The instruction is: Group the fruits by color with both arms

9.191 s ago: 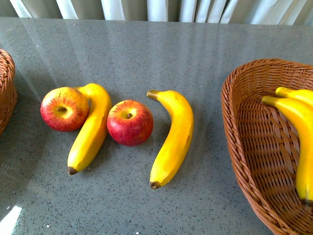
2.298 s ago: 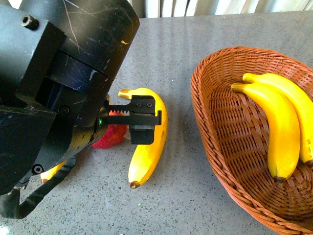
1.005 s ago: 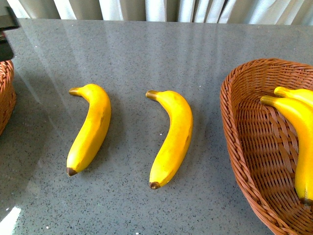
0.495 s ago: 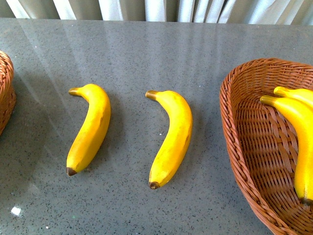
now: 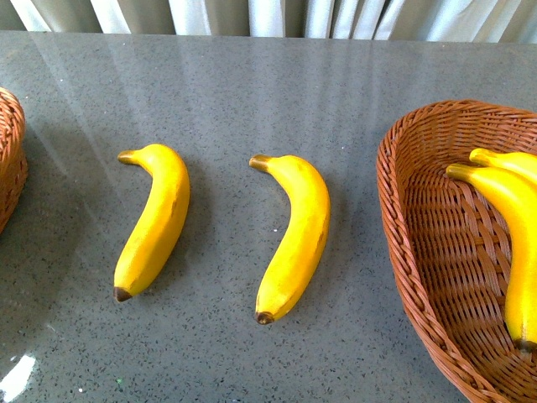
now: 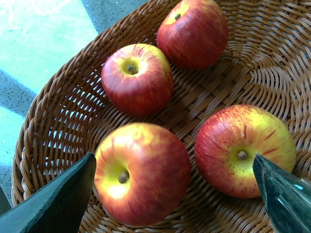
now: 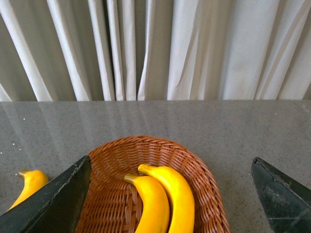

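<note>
Two yellow bananas lie loose on the grey table, one at the left (image 5: 155,220) and one in the middle (image 5: 295,235). Two more bananas (image 5: 513,227) rest in the wicker basket (image 5: 419,252) at the right, also visible as a pair of bananas (image 7: 158,199) in the right wrist view. My right gripper (image 7: 170,194) hangs open above that basket (image 7: 204,189). In the left wrist view several red apples, among them one (image 6: 143,172) with a yellow patch and another (image 6: 243,148), lie in a second wicker basket (image 6: 58,121). My left gripper (image 6: 175,187) is open over them, holding nothing. Neither arm shows in the front view.
The left basket's rim (image 5: 10,159) shows at the front view's left edge. White curtains (image 7: 155,48) hang behind the table's far edge. One banana's tip (image 7: 30,184) shows on the table beside the right basket in the right wrist view.
Both apples left the table since the earliest frame; the left arm, once over the red apple, has withdrawn from the front view. Only the left arm has moved in the last half second.
</note>
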Motion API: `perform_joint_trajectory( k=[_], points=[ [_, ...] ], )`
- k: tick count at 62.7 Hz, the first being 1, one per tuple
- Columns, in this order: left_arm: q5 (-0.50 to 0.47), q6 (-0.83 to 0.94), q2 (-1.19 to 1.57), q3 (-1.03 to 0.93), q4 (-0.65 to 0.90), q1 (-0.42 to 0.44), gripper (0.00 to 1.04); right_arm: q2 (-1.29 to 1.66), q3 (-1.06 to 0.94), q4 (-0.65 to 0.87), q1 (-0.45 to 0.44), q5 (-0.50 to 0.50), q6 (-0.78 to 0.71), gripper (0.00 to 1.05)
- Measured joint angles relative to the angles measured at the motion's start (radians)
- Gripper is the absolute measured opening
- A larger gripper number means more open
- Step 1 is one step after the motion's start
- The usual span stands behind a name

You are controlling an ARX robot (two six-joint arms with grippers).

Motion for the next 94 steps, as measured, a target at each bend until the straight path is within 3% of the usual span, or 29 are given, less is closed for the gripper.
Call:
perform_joint_trajectory(
  k=[11, 26, 28, 32, 39, 51, 54, 59, 94],
  points=[
    [0.014, 0.001, -0.047, 0.0, 0.0, -0.018, 0.96, 0.0, 0.0, 0.0, 0.0, 0.0, 0.0, 0.96],
    [0.04, 0.121, -0.258, -0.006, 0.146, -0.059, 0.96, 0.0, 0.0, 0.0, 0.0, 0.0, 0.0, 0.96],
    [0.117, 0.185, -0.267, -0.033, 0.23, -0.047, 0.92, 0.0, 0.0, 0.0, 0.0, 0.0, 0.0, 0.96],
    [0.37, 0.352, -0.306, -0.147, 0.534, 0.002, 0.8, 0.0, 0.0, 0.0, 0.0, 0.0, 0.0, 0.96],
    [0.556, 0.547, -0.385, -0.254, 0.773, 0.036, 0.6, 0.0, 0.0, 0.0, 0.0, -0.001, 0.0, 0.96],
    [0.595, 0.647, -0.496, -0.335, 0.76, 0.077, 0.25, 0.0, 0.0, 0.0, 0.0, 0.0, 0.0, 0.96],
    [0.656, 0.655, -0.525, -0.35, 0.743, 0.114, 0.16, 0.0, 0.0, 0.0, 0.0, 0.0, 0.0, 0.96],
    [0.664, 0.658, -0.572, -0.369, 0.719, 0.148, 0.01, 0.0, 0.0, 0.0, 0.0, 0.0, 0.0, 0.96],
    [0.672, 0.665, -0.871, -0.466, 0.531, 0.153, 0.02, 0.0, 0.0, 0.0, 0.0, 0.0, 0.0, 0.96]
  ],
)
